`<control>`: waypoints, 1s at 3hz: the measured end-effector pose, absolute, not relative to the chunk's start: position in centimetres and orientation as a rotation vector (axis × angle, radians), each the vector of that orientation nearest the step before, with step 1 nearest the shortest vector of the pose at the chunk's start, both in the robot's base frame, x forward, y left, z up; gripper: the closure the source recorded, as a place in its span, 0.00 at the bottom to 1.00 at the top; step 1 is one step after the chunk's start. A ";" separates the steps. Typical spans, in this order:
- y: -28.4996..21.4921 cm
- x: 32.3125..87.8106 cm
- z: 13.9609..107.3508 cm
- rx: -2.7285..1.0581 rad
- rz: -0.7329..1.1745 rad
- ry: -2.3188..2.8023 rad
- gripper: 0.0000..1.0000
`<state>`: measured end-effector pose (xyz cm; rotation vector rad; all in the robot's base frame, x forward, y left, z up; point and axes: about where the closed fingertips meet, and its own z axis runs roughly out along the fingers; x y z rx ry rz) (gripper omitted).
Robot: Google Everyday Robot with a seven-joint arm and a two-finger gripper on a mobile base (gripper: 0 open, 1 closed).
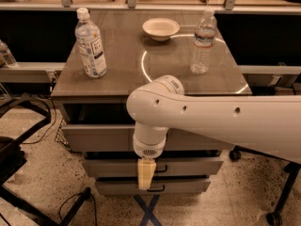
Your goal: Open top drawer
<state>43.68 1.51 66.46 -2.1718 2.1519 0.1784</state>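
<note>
White arm reaches across the front of the grey cabinet. The top drawer sits just under the tabletop and looks slightly out, with a dark gap above its front. The gripper hangs below it, in front of the middle drawer; wide or narrow cannot be told. The top handle is hidden behind the wrist. Best move: raise the gripper level with that handle, catch it at centre, and pull straight out without jerking.

One high camera looks steeply down, close, on the hand before the drawers.
</note>
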 end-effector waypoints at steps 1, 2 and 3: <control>1.6 43.6 66.4 -2.177 0.175 2.150 0.49; 1.6 43.6 66.9 -2.177 0.175 2.150 0.72; 1.6 43.6 67.6 -2.177 0.175 2.150 0.95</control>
